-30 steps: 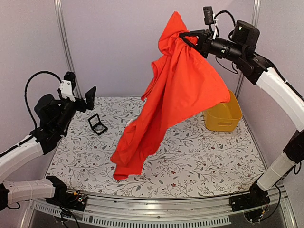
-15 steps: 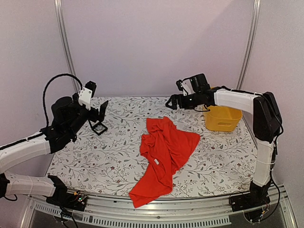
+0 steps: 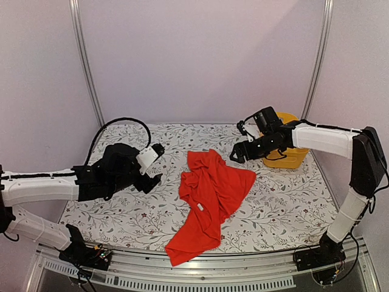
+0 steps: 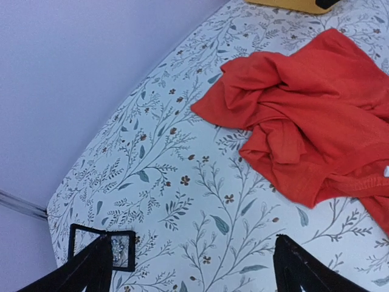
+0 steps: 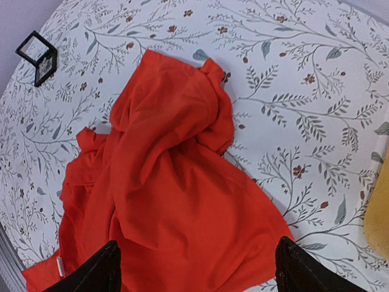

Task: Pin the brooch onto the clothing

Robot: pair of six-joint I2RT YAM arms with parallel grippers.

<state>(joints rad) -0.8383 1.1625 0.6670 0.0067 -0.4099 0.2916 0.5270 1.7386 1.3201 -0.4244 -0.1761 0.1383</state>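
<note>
The clothing, a bright red-orange T-shirt (image 3: 209, 198), lies crumpled in the middle of the table, seen too in the left wrist view (image 4: 304, 121) and the right wrist view (image 5: 176, 182). The brooch (image 4: 118, 249) glitters inside a small black display box (image 4: 100, 246), which also shows far off in the right wrist view (image 5: 37, 56). My left gripper (image 4: 194, 274) is open and empty, well above the table, its left finger partly hiding the box in the left wrist view. In the top view this gripper (image 3: 153, 181) sits left of the shirt and the arm hides the box. My right gripper (image 5: 197, 274) hangs open above the shirt's right part, near its far right edge (image 3: 237, 153).
A yellow basket (image 3: 290, 157) stands at the back right, partly behind the right arm. The flower-patterned tablecloth (image 3: 285, 201) covers the table. Metal frame posts (image 3: 85, 67) rise at the back corners.
The right gripper let go of the shirt, which dropped from high up into a heap on the table. The left arm swung down and inward over the display box.
</note>
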